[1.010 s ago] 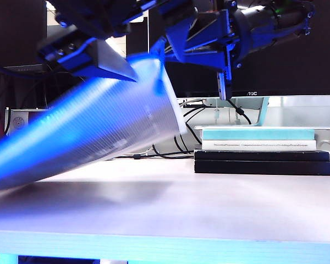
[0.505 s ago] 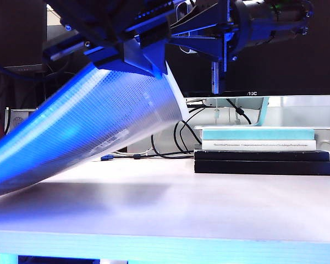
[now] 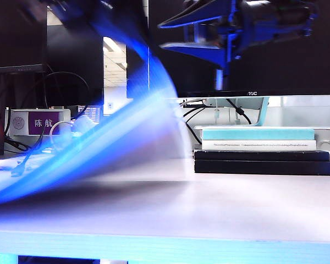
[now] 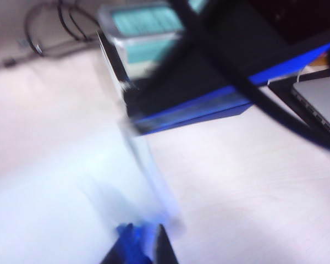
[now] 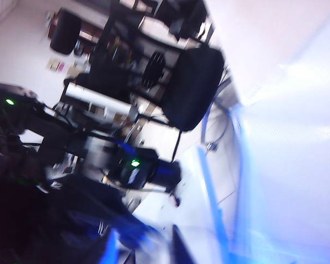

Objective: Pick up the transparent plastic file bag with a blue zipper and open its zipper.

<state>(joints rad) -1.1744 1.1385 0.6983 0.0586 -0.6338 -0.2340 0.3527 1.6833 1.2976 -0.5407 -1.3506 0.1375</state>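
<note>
The file bag (image 3: pixel 115 143) is a motion-blurred translucent sheet hanging from upper left down to the table (image 3: pixel 220 203), its blue zipper (image 5: pixel 214 203) streaking along one edge. My left gripper (image 4: pixel 142 237) is shut on the bag's blue top edge, and the bag (image 4: pixel 148 176) spreads away from it as a broad pale sheet. In the exterior view that gripper is lost in blur at the top left. My right gripper (image 3: pixel 168 34) hovers high, right of the bag's top. Its fingers stand apart with nothing between them, and the right wrist view shows this gripper (image 5: pixel 148 247) beside the bag.
A stack of books (image 3: pixel 258 148) lies at the back right of the table. Cables (image 3: pixel 22 159) and a labelled box sit at the back left. A monitor stands behind. A laptop (image 4: pixel 319 104) lies to the right of the books.
The right gripper has let go of the bag's top and opened. The left gripper, shut on the bag's top edge, has swung up and left with the bag, which now blurs.
</note>
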